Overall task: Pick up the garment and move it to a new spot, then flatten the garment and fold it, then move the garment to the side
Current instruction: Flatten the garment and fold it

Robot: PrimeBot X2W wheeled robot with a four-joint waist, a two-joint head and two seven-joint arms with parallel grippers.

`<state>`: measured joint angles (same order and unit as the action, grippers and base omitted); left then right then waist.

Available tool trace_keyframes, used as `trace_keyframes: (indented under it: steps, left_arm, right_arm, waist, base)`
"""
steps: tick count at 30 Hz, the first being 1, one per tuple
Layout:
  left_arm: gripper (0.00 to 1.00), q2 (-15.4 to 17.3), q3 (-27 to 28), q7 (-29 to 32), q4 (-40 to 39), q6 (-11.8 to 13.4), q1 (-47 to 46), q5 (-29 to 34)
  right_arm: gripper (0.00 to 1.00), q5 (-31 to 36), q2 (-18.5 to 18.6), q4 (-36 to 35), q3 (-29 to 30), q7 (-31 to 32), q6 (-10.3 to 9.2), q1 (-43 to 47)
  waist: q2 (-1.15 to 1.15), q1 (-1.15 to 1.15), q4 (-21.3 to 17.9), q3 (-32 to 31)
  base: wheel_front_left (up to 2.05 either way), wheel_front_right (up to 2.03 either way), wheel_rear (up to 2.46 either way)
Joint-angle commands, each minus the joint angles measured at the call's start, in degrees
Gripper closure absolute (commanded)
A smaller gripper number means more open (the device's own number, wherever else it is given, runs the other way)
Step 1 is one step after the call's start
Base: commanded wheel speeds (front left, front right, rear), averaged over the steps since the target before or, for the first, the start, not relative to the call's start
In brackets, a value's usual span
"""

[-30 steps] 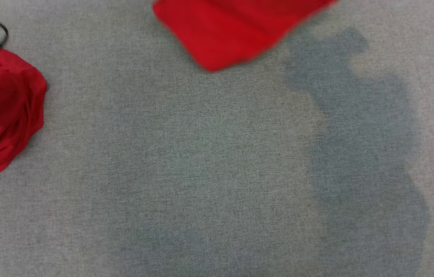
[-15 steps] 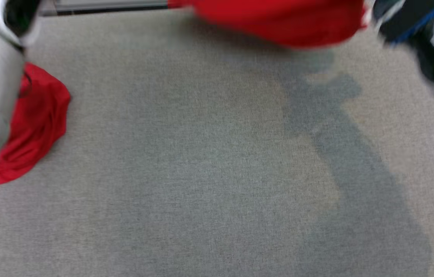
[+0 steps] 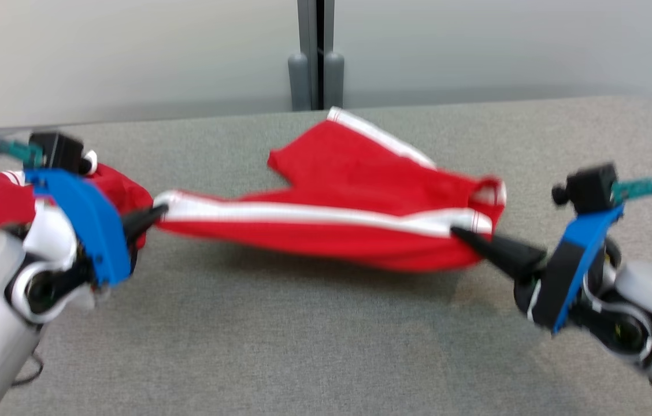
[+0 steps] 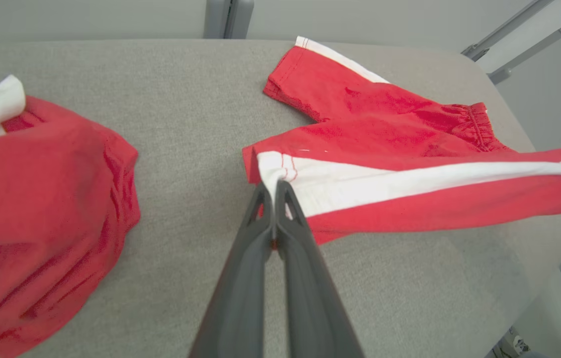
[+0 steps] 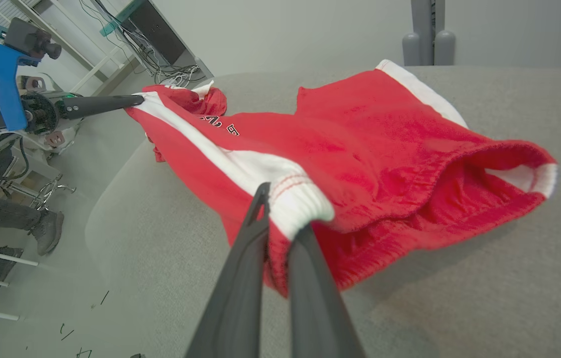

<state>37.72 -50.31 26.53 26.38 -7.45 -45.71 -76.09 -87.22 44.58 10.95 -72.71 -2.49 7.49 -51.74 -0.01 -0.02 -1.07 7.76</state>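
The left gripper (image 3: pixel 155 215) at nine o'clock and right gripper (image 3: pixel 458 233) at three were each clamped on the shorts (image 3: pixel 360 190), stretching the striped side taut over the table (image 3: pixel 303 346), apparently lifted clear, ready for flattening.

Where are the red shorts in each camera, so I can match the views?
Head view: red shorts at centre, stretched between left gripper and right gripper.
Left wrist view: shorts across the right half, hem corner pinched at centre.
Right wrist view: shorts centre to right, waistband pinched at centre.
Shared landmark: grey double post near the top of each view.
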Motion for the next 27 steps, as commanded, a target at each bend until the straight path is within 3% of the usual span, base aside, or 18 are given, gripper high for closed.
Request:
trace_keyframes:
  steps: [1, 9, 15, 21, 27]
  left_arm:
    - [1.00, 2.1, -0.2, 0.6, -2.5, 0.2, 3.0, -0.8]
    - [1.00, 12.7, -0.2, 2.1, -19.5, 4.8, 18.2, -8.2]
    - [1.00, 18.2, 1.4, -0.7, -30.2, 9.0, 24.2, -10.8]
    - [1.00, 19.1, 2.2, -1.9, -33.2, 10.5, 23.0, -9.3]
    - [1.00, 16.3, 3.8, -3.5, -29.8, 10.2, 17.8, -6.2]
  right_arm:
    - [1.00, -1.0, 1.3, -1.0, -0.2, 0.9, 0.01, 3.3]
    - [1.00, -4.9, 5.6, -8.3, -0.6, 9.4, 0.01, 15.5]
    - [1.00, -6.1, 8.1, -14.5, 0.4, 6.2, 0.01, 19.0]
    - [1.00, -5.6, 7.9, -15.0, 2.2, 2.0, 0.01, 19.6]
    - [1.00, -5.4, 5.6, -13.1, 5.0, -3.4, 0.01, 19.5]
  waist:
    - [0.01, 0.02, -0.9, -1.9]
    - [0.01, 0.02, -2.5, -4.4]
    - [0.01, 0.02, -3.7, -4.2]
    - [0.01, 0.02, -4.9, -3.5]
    - [0.01, 0.02, -6.8, -1.1]
  base:
    - [0.00, 0.00, 0.00]
    - [0.00, 0.00, 0.00]
    - [0.00, 0.00, 0.00]
    - [0.00, 0.00, 0.00]
    - [0.00, 0.00, 0.00]
